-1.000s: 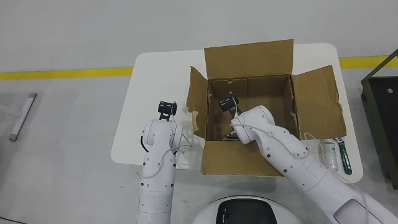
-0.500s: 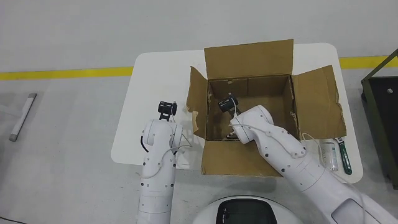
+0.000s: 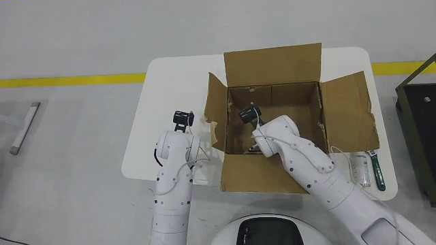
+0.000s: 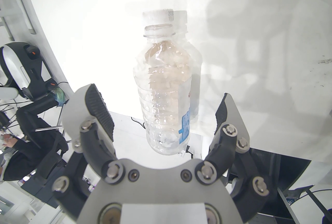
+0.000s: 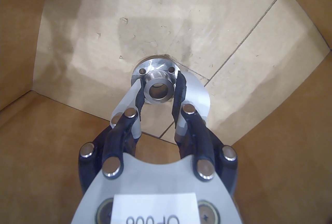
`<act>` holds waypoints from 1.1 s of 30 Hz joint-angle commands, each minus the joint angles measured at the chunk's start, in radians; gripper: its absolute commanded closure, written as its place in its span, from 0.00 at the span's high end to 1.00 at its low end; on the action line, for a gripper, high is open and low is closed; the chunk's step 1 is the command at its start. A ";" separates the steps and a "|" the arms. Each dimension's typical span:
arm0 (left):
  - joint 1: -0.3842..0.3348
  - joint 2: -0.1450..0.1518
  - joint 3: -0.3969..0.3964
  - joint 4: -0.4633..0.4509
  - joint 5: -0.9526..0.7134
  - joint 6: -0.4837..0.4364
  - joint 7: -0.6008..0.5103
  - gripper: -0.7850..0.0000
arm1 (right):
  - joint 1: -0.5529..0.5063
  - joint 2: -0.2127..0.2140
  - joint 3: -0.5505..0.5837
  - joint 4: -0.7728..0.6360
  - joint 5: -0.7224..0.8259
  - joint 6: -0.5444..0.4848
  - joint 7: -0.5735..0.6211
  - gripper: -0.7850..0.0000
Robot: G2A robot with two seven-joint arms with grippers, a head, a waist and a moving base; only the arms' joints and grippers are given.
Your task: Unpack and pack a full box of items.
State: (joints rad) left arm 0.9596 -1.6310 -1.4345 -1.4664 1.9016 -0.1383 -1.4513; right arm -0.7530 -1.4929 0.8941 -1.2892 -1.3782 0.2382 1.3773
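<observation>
My right gripper [image 5: 159, 81] is closing around a silver flanged metal bushing [image 5: 157, 91] inside the brown cardboard box [image 5: 77, 14]. My left gripper [image 4: 159, 95] gapes around a clear plastic bottle [image 4: 166, 79].

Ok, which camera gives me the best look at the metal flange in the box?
The right wrist view: the metal flange sits close-up on the box floor at the right tool. In the top view the right arm covers that spot; the left wrist view faces a bottle instead.
</observation>
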 commanded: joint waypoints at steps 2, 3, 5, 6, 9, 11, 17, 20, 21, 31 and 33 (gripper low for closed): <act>0.000 0.000 0.000 0.000 0.000 0.000 0.000 1.00 | -0.002 -0.002 0.013 -0.005 0.007 0.003 -0.009 0.00; 0.000 0.000 0.000 0.000 0.000 0.000 0.000 1.00 | -0.003 -0.003 0.020 -0.013 0.017 0.004 -0.012 0.00; 0.000 0.000 0.000 0.000 0.000 0.000 0.000 1.00 | -0.008 -0.002 0.046 -0.039 0.052 0.006 -0.020 0.00; 0.000 0.000 0.000 0.000 0.000 0.000 0.000 1.00 | -0.013 -0.001 0.063 -0.054 0.069 0.007 -0.023 0.00; 0.000 0.000 0.000 0.000 0.000 0.000 0.000 1.00 | -0.040 0.004 0.146 -0.132 0.186 0.001 -0.052 0.00; 0.000 0.000 0.000 0.000 0.000 0.000 0.000 1.00 | -0.068 0.011 0.222 -0.209 0.292 -0.014 -0.088 0.00; 0.000 0.000 0.000 0.000 0.000 0.000 0.000 1.00 | -0.205 0.034 0.521 -0.390 0.764 -0.133 -0.159 0.00; 0.000 0.000 0.000 0.000 0.000 0.000 0.000 1.00 | -0.268 0.047 0.663 -0.453 0.956 -0.194 -0.181 0.00; 0.000 0.000 0.000 0.000 0.000 0.000 0.000 1.00 | -0.286 0.051 0.708 -0.480 1.013 -0.216 -0.198 0.00; 0.000 0.000 0.000 0.000 0.000 0.000 0.000 1.00 | -0.487 0.093 1.141 -0.731 1.181 -0.255 -0.369 0.00; 0.000 0.000 0.000 0.000 0.000 0.000 0.000 1.00 | -0.529 0.103 1.214 -0.787 1.095 -0.201 -0.390 0.00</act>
State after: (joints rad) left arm 0.9596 -1.6310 -1.4345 -1.4664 1.9016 -0.1383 -1.4513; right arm -1.2551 -1.3960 2.0574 -2.0405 -0.2143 0.0001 0.9976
